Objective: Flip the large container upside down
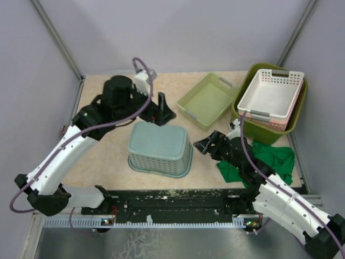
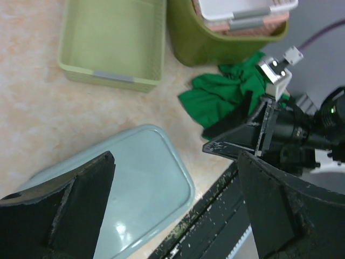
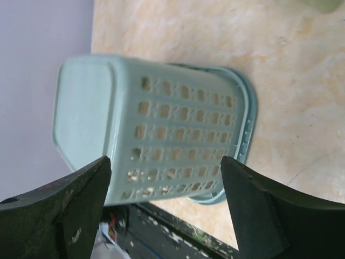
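Observation:
The large container [image 1: 268, 133], a dark olive-green tub, stands upright at the back right, with a pink basket [image 1: 287, 122] and a white basket [image 1: 269, 94] nested in it. It also shows in the left wrist view [image 2: 215, 48]. A pale blue-green perforated basket [image 1: 159, 145] lies upside down at the table's middle; it shows in both wrist views [image 2: 135, 183] [image 3: 161, 124]. My left gripper [image 1: 163, 110] [image 2: 172, 216] is open and empty behind this basket. My right gripper [image 1: 207, 144] [image 3: 164, 210] is open and empty just right of it, well short of the olive tub.
A shallow pale yellow-green basket [image 1: 207, 100] [image 2: 108, 43] sits upright at the back middle. A green cloth [image 1: 275, 156] [image 2: 226, 91] lies in front of the olive tub, beside my right arm. The black base rail [image 1: 178, 202] runs along the near edge.

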{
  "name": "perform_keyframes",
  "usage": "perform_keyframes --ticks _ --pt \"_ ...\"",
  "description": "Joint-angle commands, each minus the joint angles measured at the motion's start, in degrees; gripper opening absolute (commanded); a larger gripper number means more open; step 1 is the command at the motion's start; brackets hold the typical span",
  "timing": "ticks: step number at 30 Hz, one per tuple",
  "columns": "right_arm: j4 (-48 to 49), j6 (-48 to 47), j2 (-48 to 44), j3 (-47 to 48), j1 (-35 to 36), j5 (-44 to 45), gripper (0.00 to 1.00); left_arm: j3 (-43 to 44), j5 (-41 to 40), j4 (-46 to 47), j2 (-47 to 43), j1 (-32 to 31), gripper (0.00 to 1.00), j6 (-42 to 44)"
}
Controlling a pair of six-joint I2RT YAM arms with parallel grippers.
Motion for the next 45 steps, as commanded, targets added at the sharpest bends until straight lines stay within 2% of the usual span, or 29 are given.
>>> perform_keyframes --ticks 1,3,6,11,14,17,19,22,26,31,35,38,41,43,45 --pt "1.2 -16.1 -2.0 2.4 0.0 -14.9 0.82 3.2 -14.0 -8.9 5.7 -11.6 0.99 2.0" --pt "-0.3 -18.3 -1.0 2.8 0.1 -21.2 0.79 4.0 -17.7 -10.9 7.8 -13.6 0.99 1.0" --pt "-2.2 -20.6 0.1 3.3 1.3 -25.4 0.78 3.7 -20.3 -11.0 7.8 -13.8 0.99 -0.5" --pt "4.2 -18.7 -0.5 -0.5 2.3 -30.0 0.78 1.5 -27.9 -7.9 3.4 -12.7 0.99 -2.4" --pt "5.7 -19.2 1.3 -0.7 5.4 -29.2 0.78 0.3 -25.8 -8.1 1.1 -7.4 0.99 -5.4" --pt "6.5 -21.4 4.4 0.9 10.2 -24.9 0.78 -3.1 -17.3 -7.7 -2.0 3.4 0.99 -7.5" --pt "7.8 -22.9 7.3 1.8 12.8 -22.9 0.78 -5.1 -14.6 -7.7 -4.2 7.8 0.99 -8.5" --pt "12.1 -24.3 11.9 2.8 14.4 -21.1 0.78 -5.2 -14.3 -10.0 -6.0 12.0 0.99 -9.8" --pt "23.5 -25.5 20.2 4.8 14.5 -18.0 0.78 -3.3 -15.6 -14.0 -6.6 14.6 0.99 -11.3" --pt "36.2 -23.3 37.6 14.3 14.5 -7.7 0.75 -1.3 -15.2 -14.2 -8.7 15.2 0.99 -15.1" --pt "39.8 -19.0 52.0 27.7 13.8 -0.8 0.75 -1.7 -16.0 -12.6 -11.4 15.2 0.99 -15.8" --pt "42.3 -15.5 63.8 38.3 11.0 -2.2 0.75 -2.2 -17.6 -13.3 -11.9 15.2 0.99 -15.2" --pt "36.4 -13.2 72.9 51.9 7.0 -7.9 0.71 -3.0 -17.0 -13.3 -11.6 15.2 0.99 -15.0" --pt "34.6 -13.3 74.2 54.5 5.6 -9.8 0.71 -3.8 -16.6 -13.2 -11.6 15.2 0.99 -14.7" --pt "35.7 -16.1 71.8 52.0 5.0 -9.1 0.71 -4.9 -17.7 -13.2 -11.6 15.2 0.99 -14.3"
